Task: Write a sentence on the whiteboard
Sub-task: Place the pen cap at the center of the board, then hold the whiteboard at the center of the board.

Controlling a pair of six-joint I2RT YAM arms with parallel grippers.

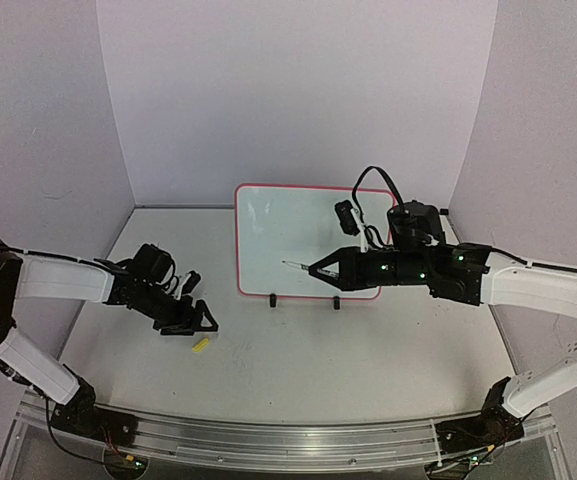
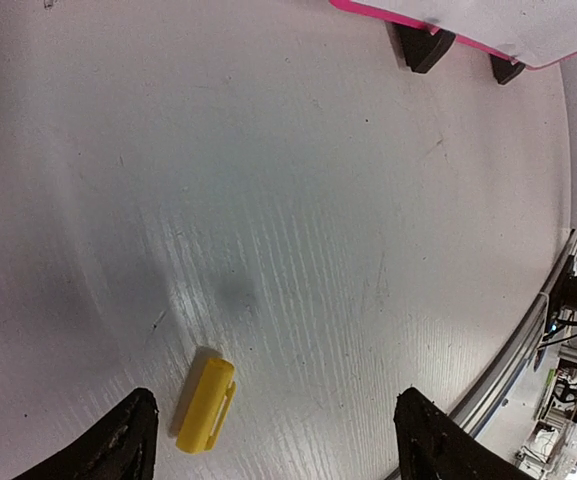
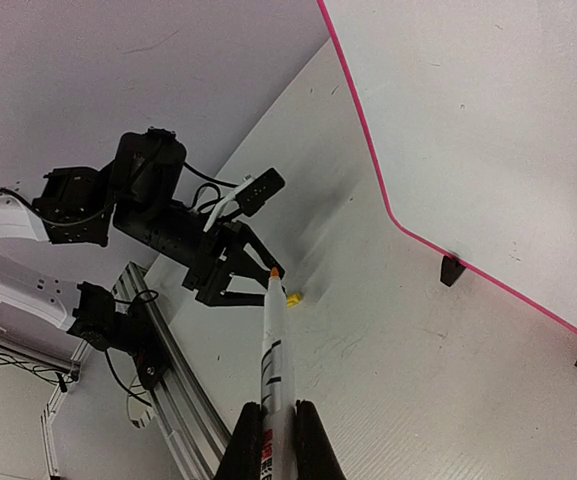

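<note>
The left gripper hangs low over the table with its fingers spread wide, holding nothing. A yellow cap lies just beside one finger. The right gripper is pinched tight on a marker, which points leftward. The whiteboard stands upright at mid-table, and any writing on it seems too faint to read.

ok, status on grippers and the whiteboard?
Left gripper open, empty, above yellow cap on table. Right gripper shut on marker, tip off whiteboard. Board face looks blank. Right arm blocking part of it.
</note>
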